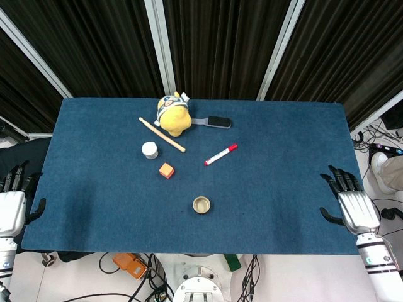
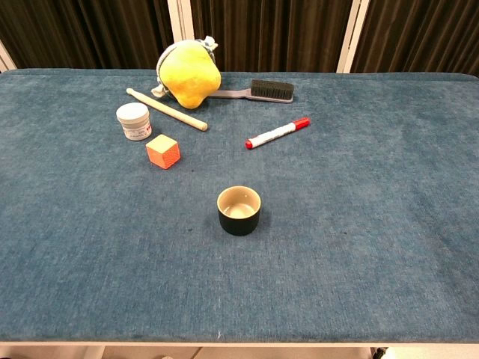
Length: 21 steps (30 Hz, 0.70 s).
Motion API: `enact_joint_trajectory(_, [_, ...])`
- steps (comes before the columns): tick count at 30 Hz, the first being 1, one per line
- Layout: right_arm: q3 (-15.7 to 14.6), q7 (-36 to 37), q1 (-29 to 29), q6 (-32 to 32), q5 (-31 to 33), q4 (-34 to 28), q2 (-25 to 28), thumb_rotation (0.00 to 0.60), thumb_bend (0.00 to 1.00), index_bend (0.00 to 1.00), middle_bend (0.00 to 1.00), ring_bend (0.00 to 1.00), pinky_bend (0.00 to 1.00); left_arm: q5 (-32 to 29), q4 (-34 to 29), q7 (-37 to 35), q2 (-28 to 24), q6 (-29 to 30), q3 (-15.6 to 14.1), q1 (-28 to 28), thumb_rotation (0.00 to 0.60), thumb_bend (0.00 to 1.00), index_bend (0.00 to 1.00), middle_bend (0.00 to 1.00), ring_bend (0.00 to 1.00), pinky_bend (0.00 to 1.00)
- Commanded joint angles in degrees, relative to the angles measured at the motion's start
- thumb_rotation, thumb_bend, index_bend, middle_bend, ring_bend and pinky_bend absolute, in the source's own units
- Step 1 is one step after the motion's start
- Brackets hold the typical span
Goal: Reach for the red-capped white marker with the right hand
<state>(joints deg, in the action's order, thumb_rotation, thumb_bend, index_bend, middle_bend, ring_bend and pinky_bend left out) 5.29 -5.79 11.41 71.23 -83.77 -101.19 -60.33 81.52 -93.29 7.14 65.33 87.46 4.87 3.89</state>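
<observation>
Nearest the robot, the right robot hand sits at the near right edge of the blue counter, its fingers spread and reaching over the cloth, holding nothing. The left robot hand hangs just off the near left corner, fingers likewise apart and empty (both show only in the head view; the chest view catches neither).

Next out, close to the middle of the counter, stands a small dark cup with a pale inside, upright and on its own. Beyond it and to the left lies an orange cube, and just past that a little white jar with a white lid.

The red-capped white marker lies flat on the cloth, right of the cube and beyond the cup, slanted so that its red cap points away and to the right. It is well apart from the right robot hand, with bare cloth between them, and nothing touches it.

Farther back, a wooden stick lies on a slant, passing beside the jar and running in front of the yellow plush toy. To the right of the toy, near the far edge, rests a brush with dark bristles, its grey handle pointing toward the plush.
</observation>
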Motion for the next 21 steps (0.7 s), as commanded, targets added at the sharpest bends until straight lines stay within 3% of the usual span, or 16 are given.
enact_joint_trajectory(1, [4.7,0.4,8.7,-10.0,4.9,3.4,-1.8,0.6,0.39,0.24,0.06,0.09,0.12,0.0,-0.1,0.0,0.0,0.0,0.0,0.0,0.6,0.34,0.21,0.0,0.0,0.17])
enact_joint_trajectory(5, [8.5,-0.1,17.1,-17.7,8.6,9.7,-7.5,0.6,0.39,0.29,0.06,0.09,0.12,0.1,0.0,-0.1,-0.2,0.3,0.1,-0.1,0.6,0.34,0.21,0.0,0.0,0.17])
enact_joint_trajectory(9, [10.4,-2.0,24.4,-23.9,11.3,16.7,-13.6,0.6,0.39,0.32,0.06,0.09,0.12,-0.5,0.1,-0.7,-0.3,0.2,0.4,-0.1,0.6,0.34,0.21,0.0,0.0,0.17])
enact_joint_trajectory(21, [11.7,-5.8,39.2,-34.2,17.1,33.1,-30.0,0.6,0.39,0.37,0.06,0.09,0.12,-1.0,0.3,-1.6,-0.4,-0.4,0.7,0.0,0.6,0.34,0.21,0.0,0.0,0.17])
